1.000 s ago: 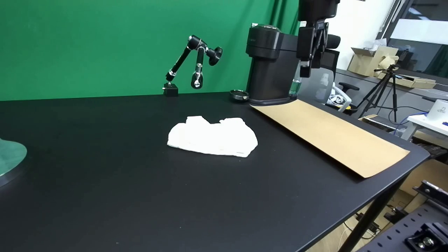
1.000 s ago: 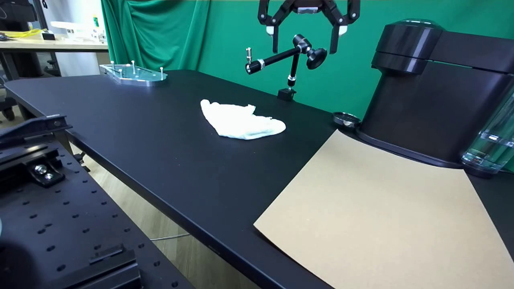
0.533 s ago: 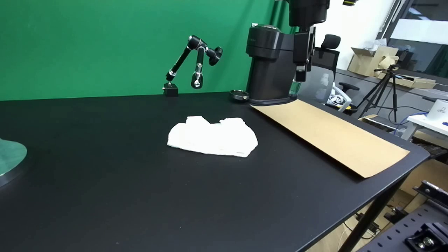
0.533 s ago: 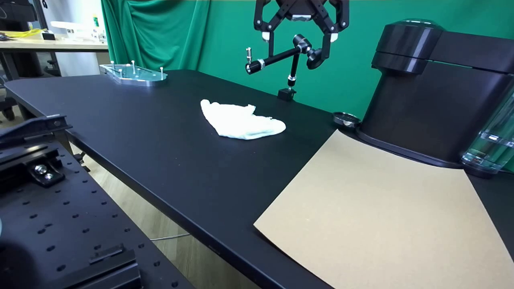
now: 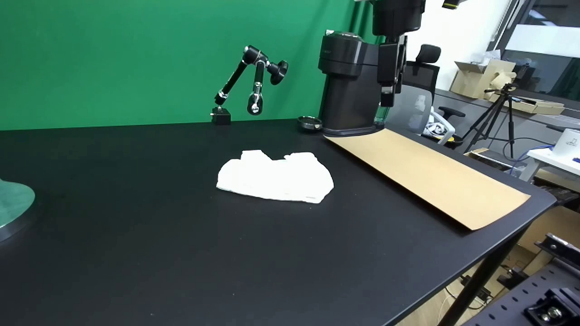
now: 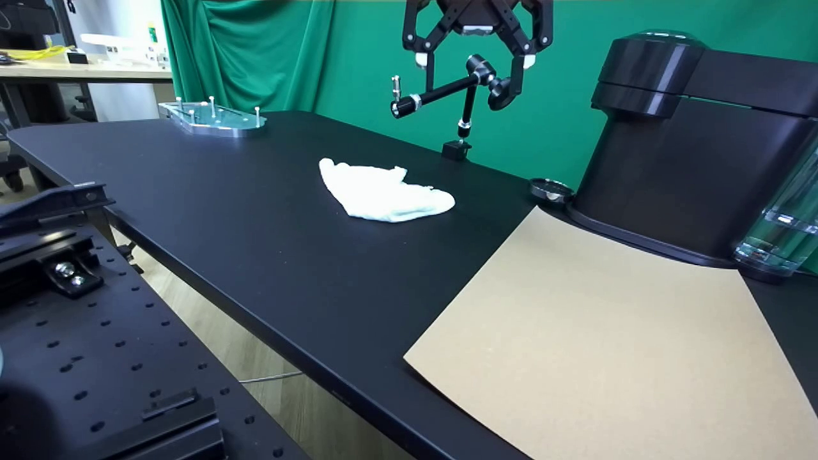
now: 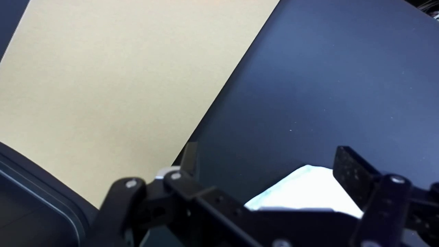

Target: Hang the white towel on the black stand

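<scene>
While poised high above the table (image 5: 136, 253) with jaws spread wide, surely needed a drift over the white towel (image 5: 275, 179), then a low, deep pinch!

Towel (image 7: 307, 190) partly hidden in wrist view, sheet (image 7: 120, 82) cropped

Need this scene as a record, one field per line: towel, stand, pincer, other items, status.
white towel: crumpled on the black table
black stand: articulated, at the table edge by the green curtain; nothing draped on it
pincer: open, above the table, holding nothing
coffee machine: upright on the table, tan sheet at its base
status: white towel not yet grasped or hung
</scene>
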